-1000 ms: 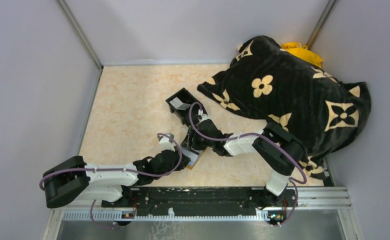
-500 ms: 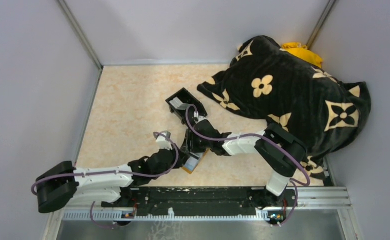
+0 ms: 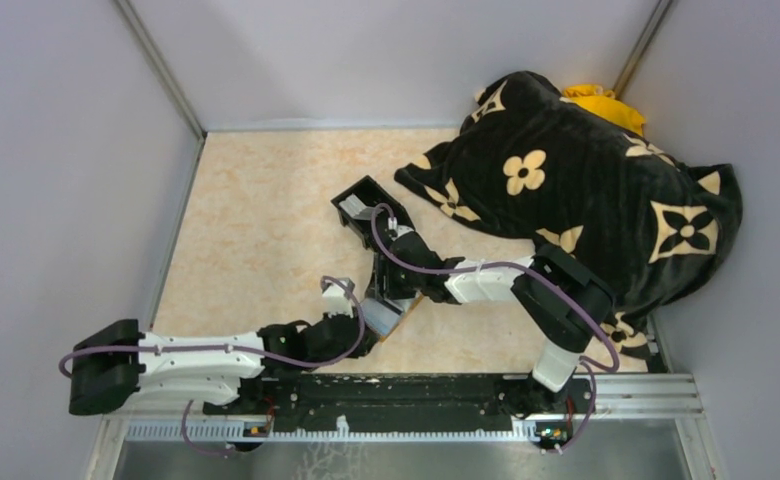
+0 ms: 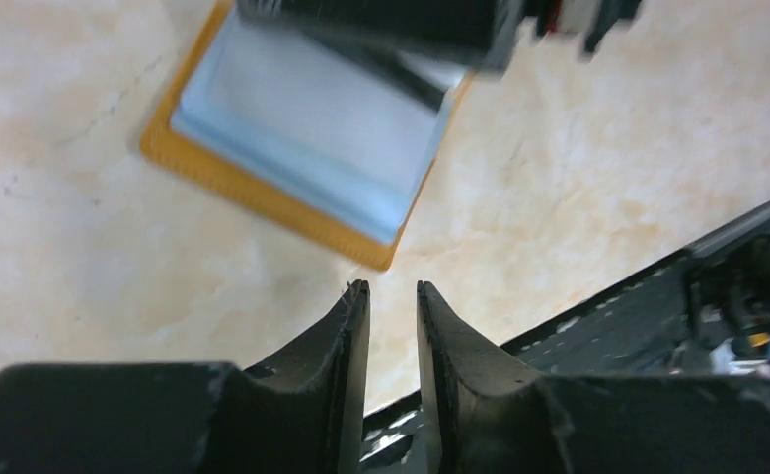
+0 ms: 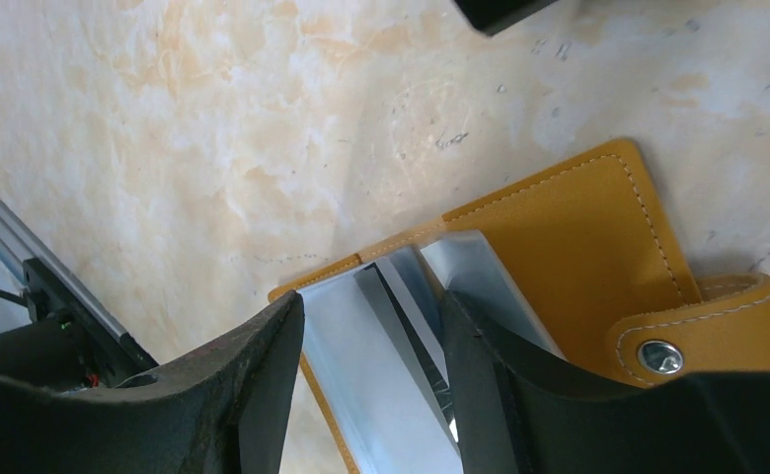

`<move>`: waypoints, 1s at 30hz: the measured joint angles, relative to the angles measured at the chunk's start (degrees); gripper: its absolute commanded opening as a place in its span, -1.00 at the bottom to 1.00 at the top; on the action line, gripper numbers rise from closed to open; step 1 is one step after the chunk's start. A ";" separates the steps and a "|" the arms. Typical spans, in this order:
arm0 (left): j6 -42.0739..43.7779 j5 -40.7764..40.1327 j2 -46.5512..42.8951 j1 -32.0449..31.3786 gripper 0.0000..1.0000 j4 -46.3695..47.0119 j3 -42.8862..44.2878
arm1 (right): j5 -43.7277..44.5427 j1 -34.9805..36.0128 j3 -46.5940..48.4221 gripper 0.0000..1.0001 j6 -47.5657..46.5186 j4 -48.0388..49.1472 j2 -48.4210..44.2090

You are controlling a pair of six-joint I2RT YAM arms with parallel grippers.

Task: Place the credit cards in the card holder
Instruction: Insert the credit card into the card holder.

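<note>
The orange-tan card holder (image 5: 569,232) lies open on the table with its snap tab (image 5: 702,341) to one side. My right gripper (image 5: 373,296) stands over it, jaws half open across the pale blue-grey inner panels (image 5: 361,375). A thin grey sheet (image 5: 406,331) rises between the fingers; I cannot tell whether it is a card or a pocket flap. Pale credit cards (image 3: 359,207) rest in the black box (image 3: 344,214). My left gripper (image 4: 393,288) hovers just short of the card holder's (image 4: 263,193) near corner. Its jaws stand a narrow gap apart with nothing between them.
A black blanket with cream flowers (image 3: 566,190) covers the right back of the table, with a yellow thing (image 3: 601,100) behind it. The black base rail (image 3: 396,390) runs along the near edge, close behind the left gripper. Grey walls close in the sides.
My left arm has drawn back towards the near edge, moving its gripper off the card holder's side. The right gripper has stayed over the holder.
</note>
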 measured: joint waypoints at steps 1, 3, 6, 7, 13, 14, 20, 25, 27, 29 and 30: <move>-0.44 0.11 0.98 -0.59 -0.38 -0.70 0.11 | -0.07 -0.31 0.11 0.08 -0.11 -0.09 0.04; -1.36 0.24 2.97 -1.38 -0.38 -2.05 0.11 | -0.22 -0.85 0.76 0.08 -0.39 -0.42 0.48; -2.73 0.13 5.27 -1.73 -0.39 -3.45 0.11 | -0.35 -1.38 1.66 0.08 -1.01 -0.63 1.09; -2.99 0.00 5.66 -1.77 -0.40 -3.65 0.11 | -0.42 -1.38 1.92 0.08 -1.25 -0.81 1.25; -4.63 -3.06 8.17 -1.86 -0.41 -3.19 0.46 | -0.57 -1.38 2.69 0.08 -3.02 -1.90 1.46; -4.74 -3.48 8.61 -1.86 -0.41 -2.93 0.57 | -0.57 -1.38 2.93 0.08 -3.34 -2.36 1.46; -5.64 -6.27 13.14 -1.86 -0.42 -1.22 2.80 | -0.66 -1.38 4.20 0.08 -5.90 -4.85 1.46; -6.05 -7.08 15.65 -1.86 -0.42 -1.27 4.61 | -0.44 -1.38 5.68 0.08 -8.35 -6.84 1.46; -6.40 -7.19 15.65 -1.88 -0.42 -1.31 4.61 | 0.00 -1.38 5.99 0.08 -9.25 -7.28 1.36; -6.80 -7.26 15.63 -1.88 -0.42 -1.36 4.61 | 0.57 -1.38 6.01 0.07 -10.12 -8.11 0.94; -6.93 -7.26 15.63 -1.88 -0.42 -1.38 4.61 | 0.98 -1.38 5.99 0.06 -10.51 -8.50 0.76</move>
